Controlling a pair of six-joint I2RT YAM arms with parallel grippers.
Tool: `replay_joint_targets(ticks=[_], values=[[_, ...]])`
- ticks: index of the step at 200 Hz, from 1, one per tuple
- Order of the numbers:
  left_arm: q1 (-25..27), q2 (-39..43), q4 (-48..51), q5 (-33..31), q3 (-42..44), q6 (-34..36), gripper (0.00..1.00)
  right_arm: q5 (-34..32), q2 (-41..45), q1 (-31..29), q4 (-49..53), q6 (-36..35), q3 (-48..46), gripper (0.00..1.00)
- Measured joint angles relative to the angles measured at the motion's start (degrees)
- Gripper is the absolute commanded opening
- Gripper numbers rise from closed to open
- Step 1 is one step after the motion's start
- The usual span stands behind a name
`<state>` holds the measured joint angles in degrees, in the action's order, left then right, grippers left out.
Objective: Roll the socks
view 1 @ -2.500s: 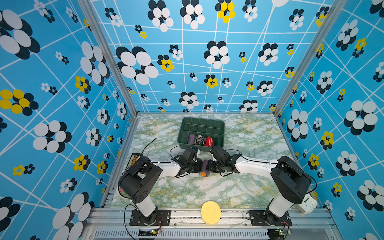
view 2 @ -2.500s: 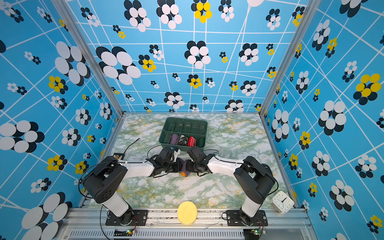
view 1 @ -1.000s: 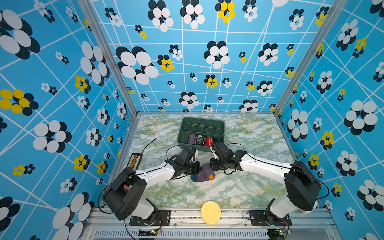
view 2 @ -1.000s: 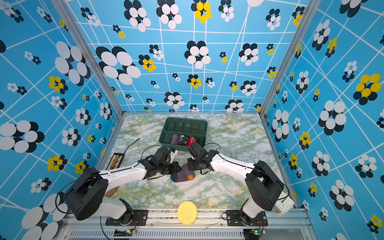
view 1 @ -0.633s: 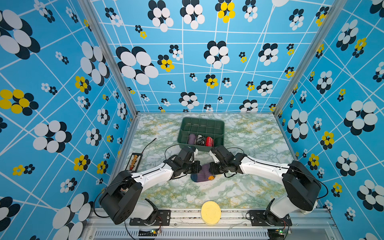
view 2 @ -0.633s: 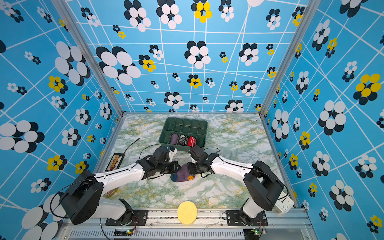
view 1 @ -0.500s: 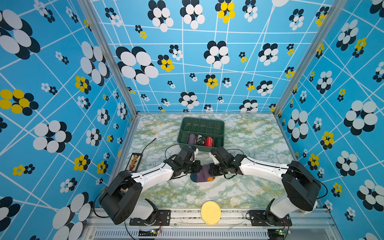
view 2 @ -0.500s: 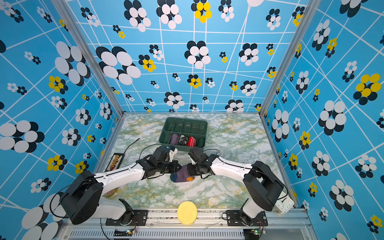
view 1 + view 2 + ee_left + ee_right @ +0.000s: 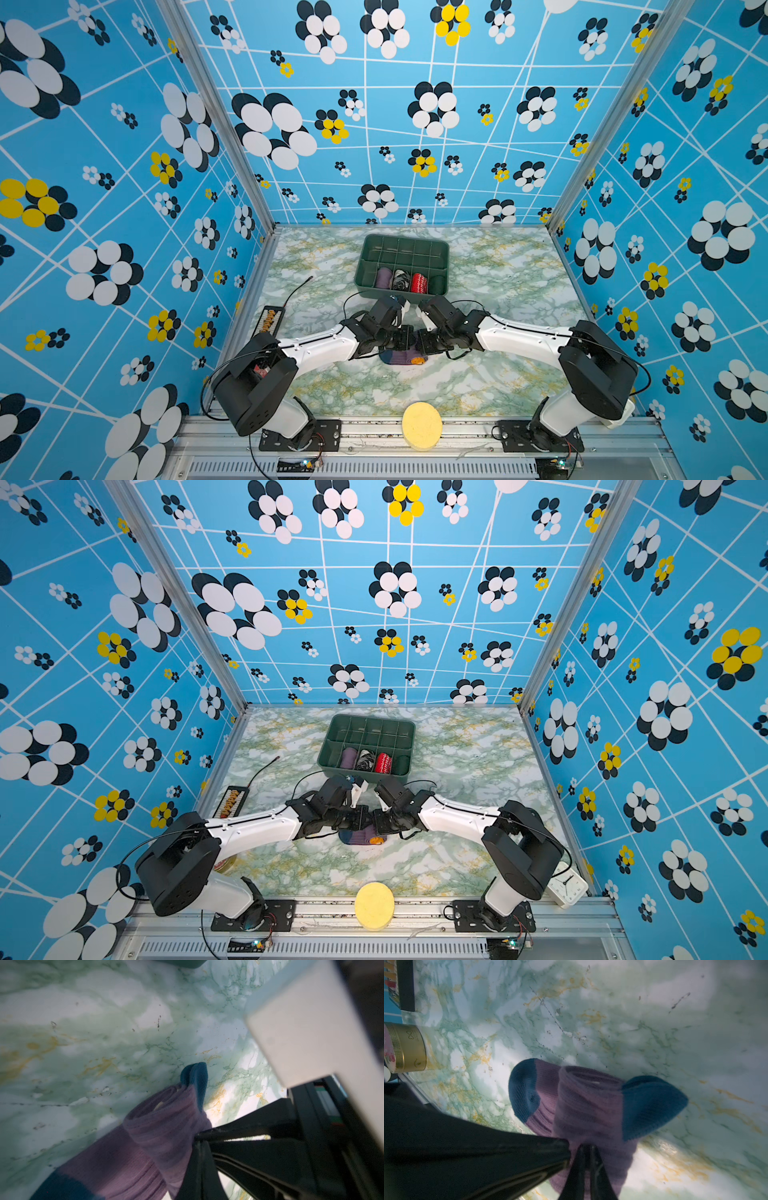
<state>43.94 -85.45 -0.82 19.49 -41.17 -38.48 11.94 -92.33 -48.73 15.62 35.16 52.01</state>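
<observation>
Nearest edge first: we've got a round yellow disc [image 9: 421, 424] [image 9: 374, 904] sitting on the front rail, approx mid-width. In a top view a white clock [image 9: 567, 885] leans at the front right corner. The right wrist view catches a gold tin [image 9: 406, 1047] on the marble table [image 9: 498, 374] [image 9: 457, 854].

Mid-table is the main bit. The socks [image 9: 402, 356] [image 9: 361, 836] [image 9: 145, 1136] [image 9: 587, 1105] are bunched into a loose, partly wound roll btw the two tools, approx centre of the table. Purple rib in the middle, dark blue bits poking out, and the orange cuff shows on the right end in both top views.

The left gripper [image 9: 405, 338] [image 9: 361, 817] [image 9: 198, 1139] is pinched tight on the purple knit, w/ its fingers [image 9: 249, 1126] meeting on the fabric. The right gripper [image 9: 424, 343] [image 9: 380, 821] [image 9: 579, 1147] is the same deal imo, fingertips [image 9: 550, 1147] squeezed together on a fold of the purple knit. We can't tell if the bundle rests on the marble or hangs a touch off it.

Further back on the left, a small black frame w/ orange beads [image 9: 269, 322] [image 9: 230, 804] lies by the table edge.

Farthest is a green tray [image 9: 442, 249] [image 9: 409, 728] w/ dividers. Its near row holds a purple bundle [image 9: 383, 277], a black-and-white bundle [image 9: 400, 279] and a red bundle [image 9: 418, 282], side by side.
</observation>
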Motion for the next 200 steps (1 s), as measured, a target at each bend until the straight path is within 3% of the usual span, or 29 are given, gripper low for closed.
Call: replay_joint_targets(ticks=[73,114,160,200], values=[[0.8,-0.6,-0.9,0.5,1.9,-0.9,0.01,-0.3,-0.1,0.0,0.0,0.0,0.0,0.12],[0.8,-2.7,-0.4,0.6,1.8,-0.2,0.0,-1.6,0.6,0.0,0.2,0.8,-0.4,0.25],[0.8,-3.3,-0.1,0.7,1.8,1.4,0.0,0.0,8.8,2.9,-4.1,4.2,-6.9,0.31],[0.2,-4.6,-2.5,2.2,2.5,1.7,0.0,3.7,9.6,6.0,-10.5,8.4,-13.6,0.32]])
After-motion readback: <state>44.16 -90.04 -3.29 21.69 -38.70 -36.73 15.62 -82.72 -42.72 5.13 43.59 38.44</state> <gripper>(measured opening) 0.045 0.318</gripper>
